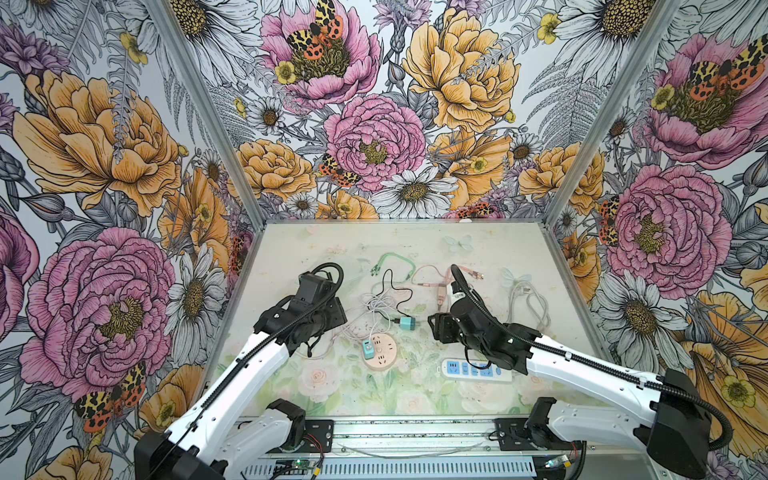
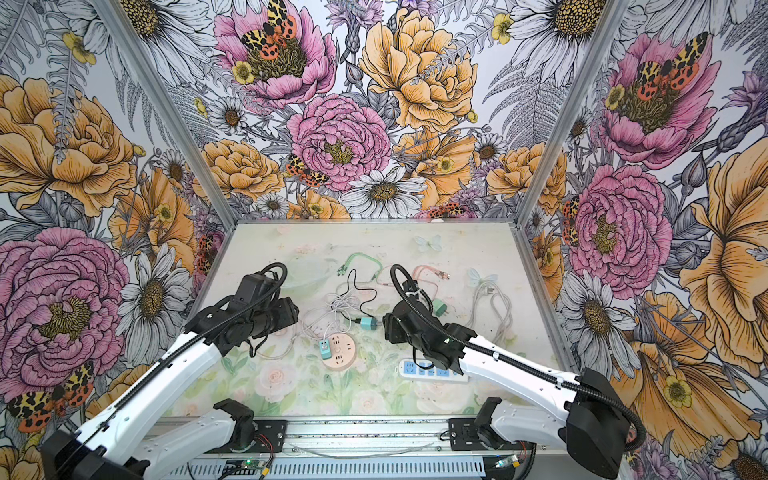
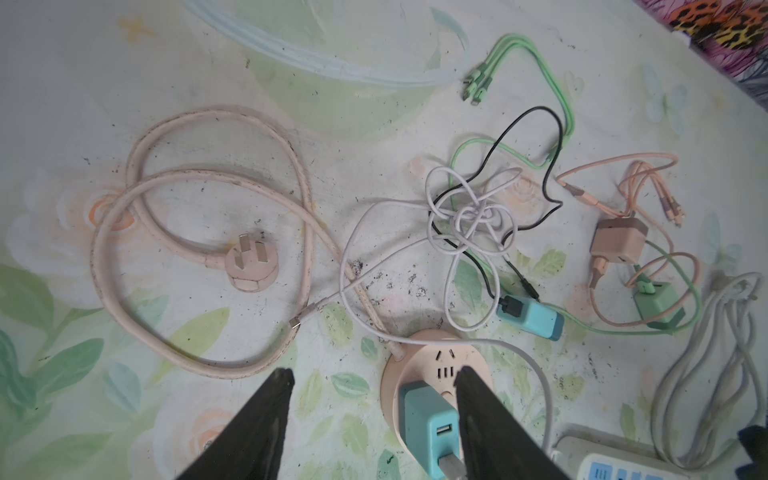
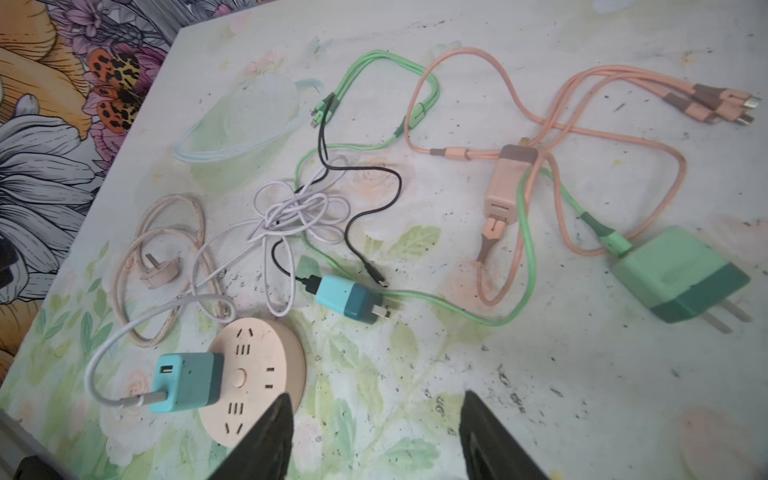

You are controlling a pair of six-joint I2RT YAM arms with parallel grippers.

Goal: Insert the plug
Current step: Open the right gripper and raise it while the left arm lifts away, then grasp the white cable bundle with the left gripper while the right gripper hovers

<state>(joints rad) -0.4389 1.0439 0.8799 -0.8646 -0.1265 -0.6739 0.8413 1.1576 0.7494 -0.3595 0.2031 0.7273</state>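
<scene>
Because the loose blue charger (image 4: 347, 297) lies on its side just beside the round socket (image 4: 253, 353), its black cable (image 4: 374, 195) tangled in white cord (image 4: 291, 208), while the left pincer (image 3: 374, 374) and right pincer (image 4: 376, 395) both hang spread and empty, lifting it could snag and misalign the prongs.

On the counter (image 1: 415, 241) a round socket hub (image 1: 387, 354) lies near the middle, towards the front, with a seated charger (image 1: 367, 348) on its left part; a loose charger (image 1: 407, 323) lies just behind and to the right of the hub, apart from it; a power strip (image 1: 465, 369) lies further right, partly under the right arm. Behind the hub sits a knot of thin cables (image 1: 376, 301); left of the knot a thick cord (image 3: 199, 183) loops around its own plug (image 3: 249, 266); right of the knot lie a boxy adapter (image 4: 505, 195) and a third charger (image 4: 677, 274), well apart from the hub; a bundled cord (image 1: 532, 299) lies near the right edge.
</scene>
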